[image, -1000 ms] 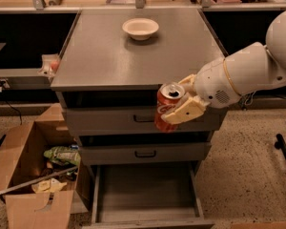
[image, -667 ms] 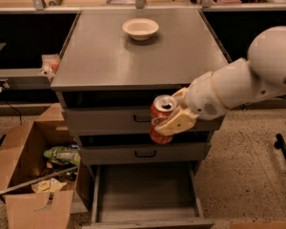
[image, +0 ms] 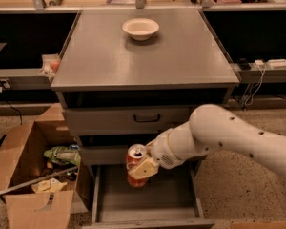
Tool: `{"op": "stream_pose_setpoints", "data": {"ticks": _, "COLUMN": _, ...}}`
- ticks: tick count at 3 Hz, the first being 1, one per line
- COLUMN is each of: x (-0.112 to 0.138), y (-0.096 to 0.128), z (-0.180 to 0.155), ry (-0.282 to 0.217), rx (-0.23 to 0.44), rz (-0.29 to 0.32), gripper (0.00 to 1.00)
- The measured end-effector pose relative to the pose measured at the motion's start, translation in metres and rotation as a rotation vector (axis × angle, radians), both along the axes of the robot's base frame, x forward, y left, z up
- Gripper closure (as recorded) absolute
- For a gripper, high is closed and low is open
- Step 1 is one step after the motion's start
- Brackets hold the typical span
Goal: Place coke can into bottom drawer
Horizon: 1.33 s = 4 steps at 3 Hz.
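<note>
**Coke can held over the open bottom drawer**

We see a grey metal bench (image: 181, 56) with a flat, matte top and three drawers in its front. The two upper drawers are closed and have dark handles. The robot's smooth white arm (image: 229, 137), rounded and thick, reaches in from the right across the bench's front.

The bottom drawer (image: 152, 199), wide and shallow, is pulled out at the foot of the bench, and its flat grey floor holds nothing. Left of the bench, an open cardboard box (image: 19, 166) holds a green packet and crumpled scraps. A round white bowl (image: 140, 28) sits at the back of the bench top.

The coke can (image: 135, 156), red with a silver top, hangs upright before the middle drawer, above the bottom drawer's floor. The tool (image: 139, 168) is clamped on it, with one beige finger (image: 145, 168) across its side.

Compared with a second ago, the arm and can have dropped from the top drawer's level.
</note>
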State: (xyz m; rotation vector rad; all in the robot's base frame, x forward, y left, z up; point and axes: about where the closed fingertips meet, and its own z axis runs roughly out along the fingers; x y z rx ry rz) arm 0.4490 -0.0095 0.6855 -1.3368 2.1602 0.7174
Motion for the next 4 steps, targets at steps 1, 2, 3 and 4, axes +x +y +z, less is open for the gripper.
{"op": "stream_pose_setpoints", "data": {"ticks": 1, "x": -0.020, "y": 0.035, "z": -0.084, "ry": 0.100, "rx": 0.029, "rz": -0.075, "gripper": 1.00}}
{"op": "stream_pose_setpoints", "data": {"ticks": 2, "x": -0.020, "y": 0.035, "z": -0.083, "ry": 0.100, "rx": 0.029, "rz": -0.074, "gripper": 1.00}}
{"op": "stream_pose_setpoints", "data": {"ticks": 3, "x": 0.002, "y": 0.033, "z": -0.131, "ry": 0.096, "rx": 0.036, "rz": -0.086, "gripper": 1.00}}
{"op": "stream_pose_setpoints", "data": {"ticks": 4, "x": 0.029, "y": 0.028, "z": -0.200, "ry": 0.062, "rx": 0.059, "rz": -0.089, "gripper": 1.00}}
